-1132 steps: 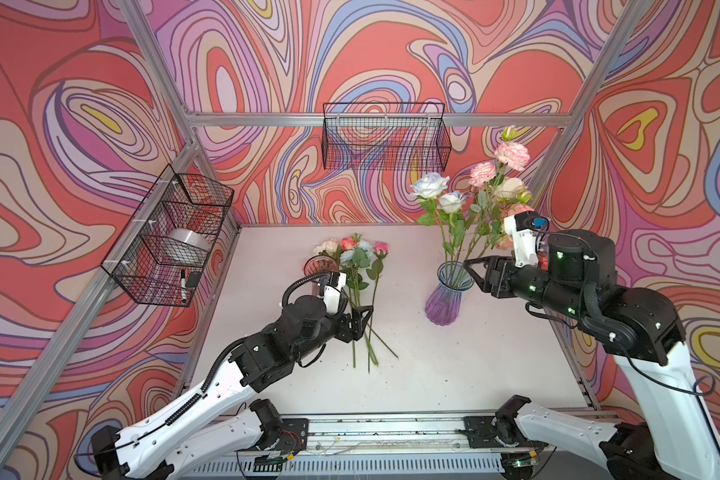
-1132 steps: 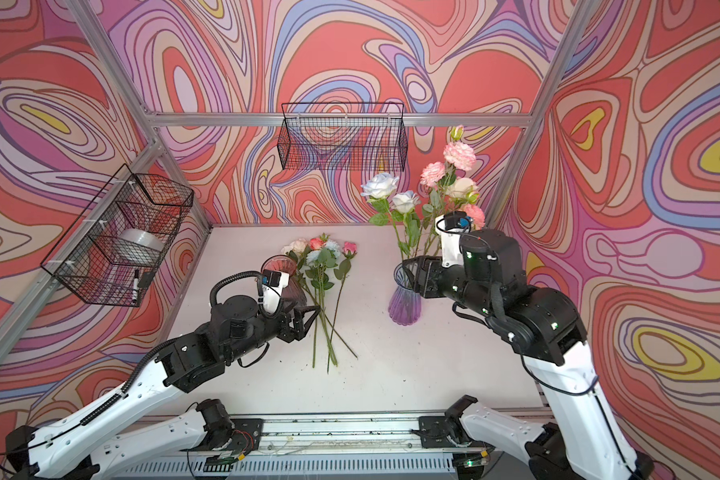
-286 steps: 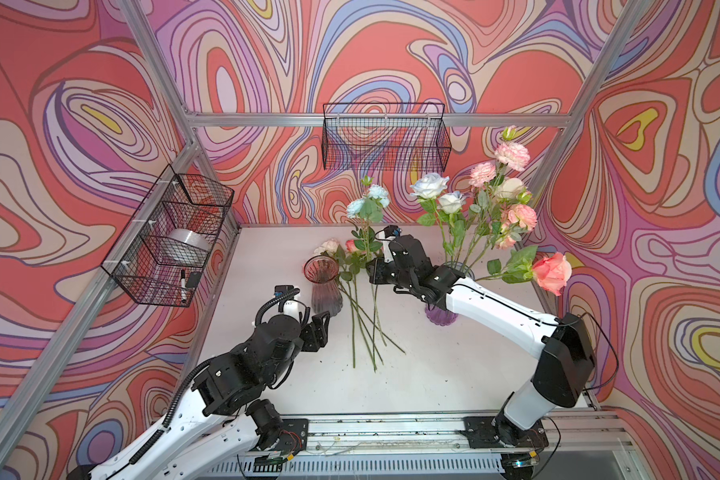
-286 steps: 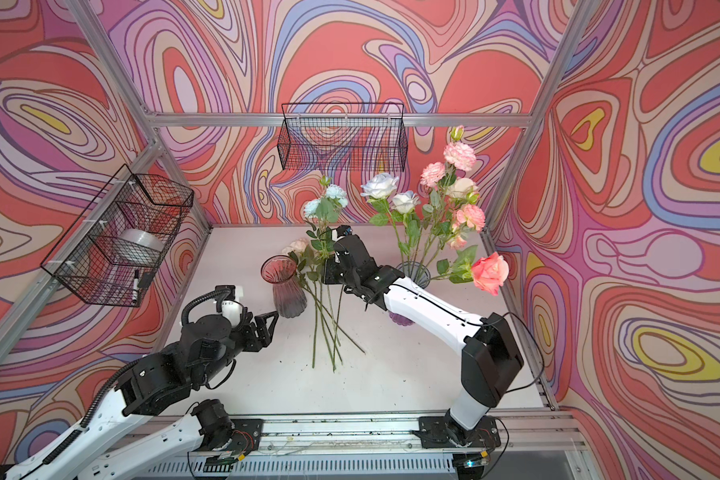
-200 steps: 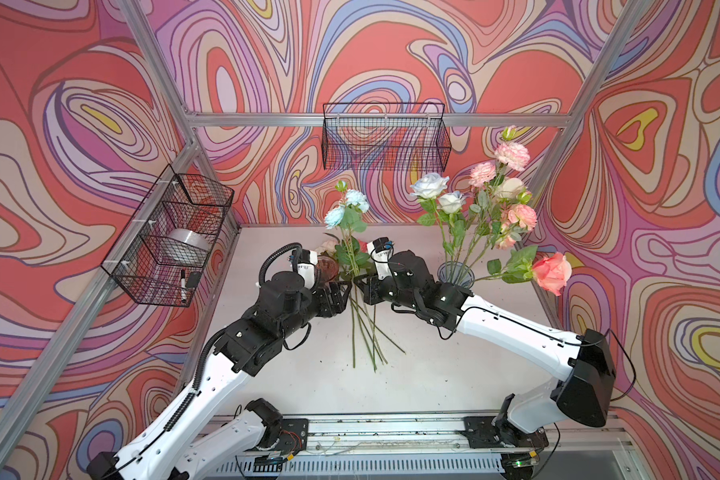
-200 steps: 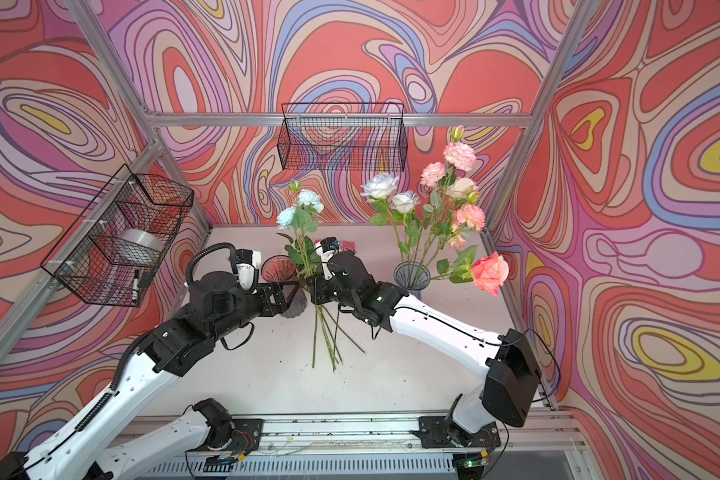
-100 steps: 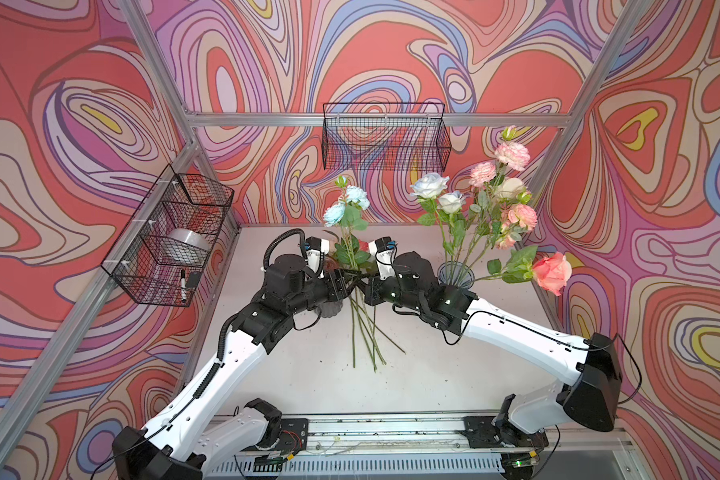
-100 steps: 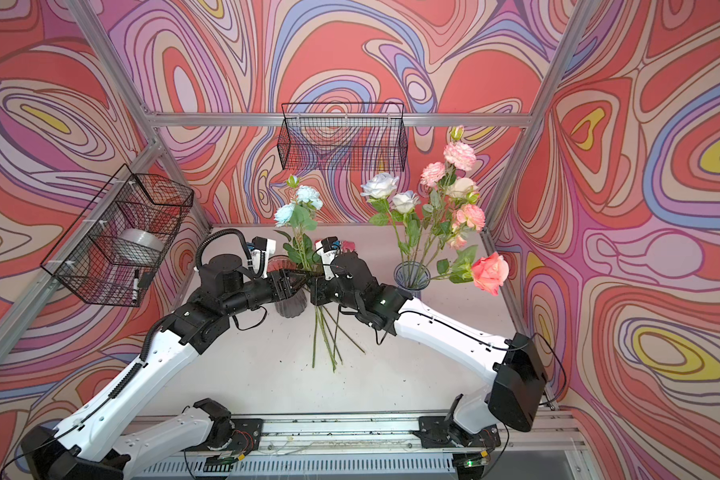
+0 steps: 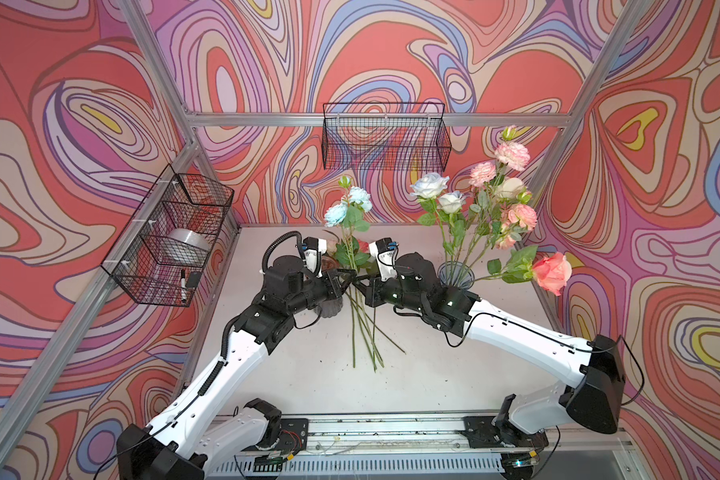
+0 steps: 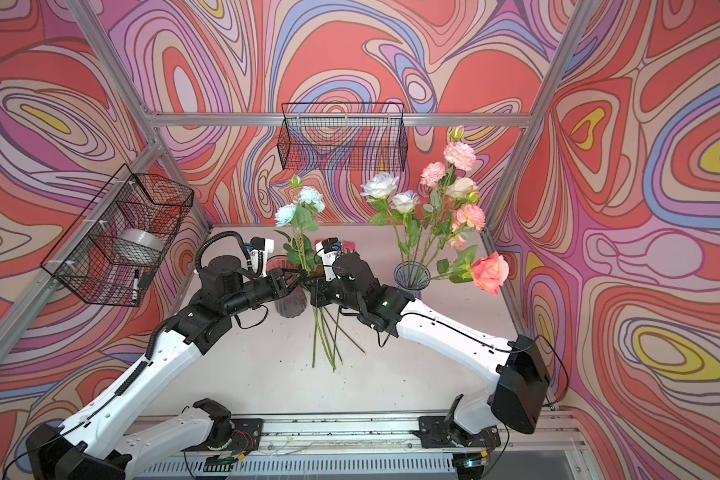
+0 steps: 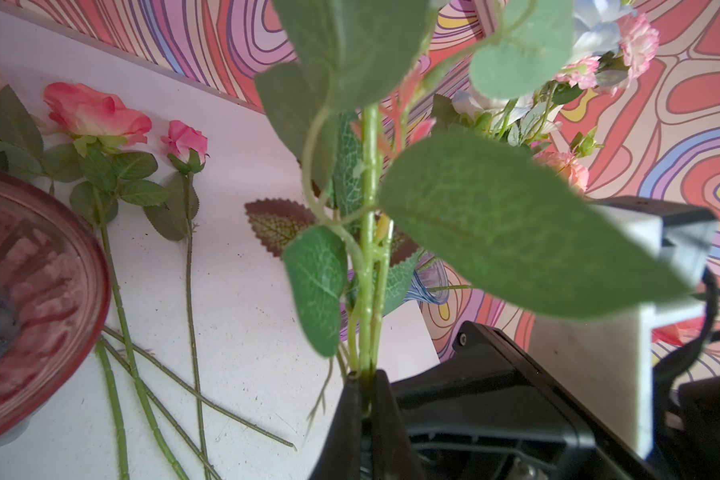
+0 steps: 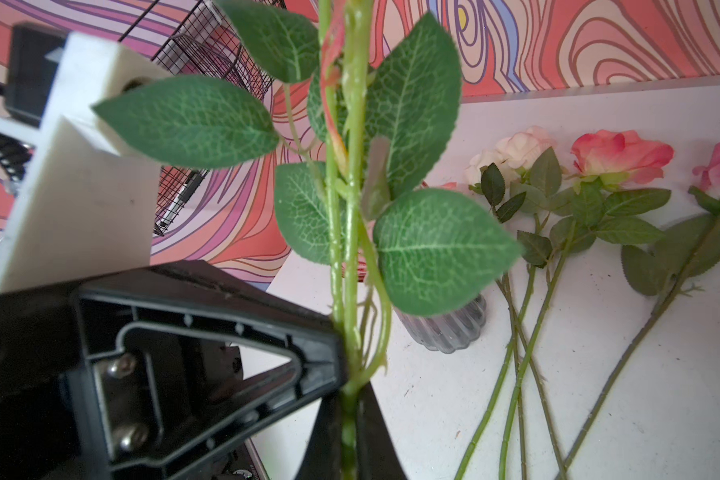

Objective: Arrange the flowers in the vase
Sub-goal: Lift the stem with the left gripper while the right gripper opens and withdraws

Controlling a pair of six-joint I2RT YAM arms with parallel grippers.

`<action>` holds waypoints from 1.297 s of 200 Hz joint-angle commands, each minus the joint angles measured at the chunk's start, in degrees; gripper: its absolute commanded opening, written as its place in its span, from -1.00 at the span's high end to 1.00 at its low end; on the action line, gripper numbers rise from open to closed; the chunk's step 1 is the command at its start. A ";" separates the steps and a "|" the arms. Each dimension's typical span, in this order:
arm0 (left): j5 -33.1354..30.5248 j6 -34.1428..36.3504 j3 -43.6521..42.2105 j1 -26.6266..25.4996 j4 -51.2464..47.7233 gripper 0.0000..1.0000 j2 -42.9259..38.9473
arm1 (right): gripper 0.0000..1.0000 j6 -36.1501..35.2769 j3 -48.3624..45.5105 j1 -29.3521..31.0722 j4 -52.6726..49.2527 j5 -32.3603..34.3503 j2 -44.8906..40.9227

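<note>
Pale-blue flowers [image 9: 336,213] — walls [image 9: 391,50] swirling red, purple, cream, blue.

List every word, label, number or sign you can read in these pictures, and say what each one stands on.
No text can be read anywhere in these views.
Marker in the side basket: any print is too small to read.
Tape roll in the same basket: no label shows.

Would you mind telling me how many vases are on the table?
2. A dark pink ribbed vase stands just left of the loose stems; a bluish vase holding a bouquet stands further right. None seems hidden.
</note>
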 commanded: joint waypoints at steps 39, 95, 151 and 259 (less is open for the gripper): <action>1.32 0.54 -0.36 -0.23 4.04 0.12 -1.20 | 1.00 1.12 -0.93 1.18 2.23 -5.59 -1.41; 3.61 0.57 -0.30 0.49 4.63 0.41 1.13 | 1.00 2.12 -2.29 1.16 3.28 -6.03 -3.15; 3.57 0.99 -0.25 0.42 4.13 1.00 0.10 | 1.00 2.03 -2.29 1.14 3.17 -5.07 -3.72; -25.15 29.12 29.03 1.27 -15.69 1.00 4.77 | 0.09 0.82 -5.13 1.14 -5.17 8.27 -9.43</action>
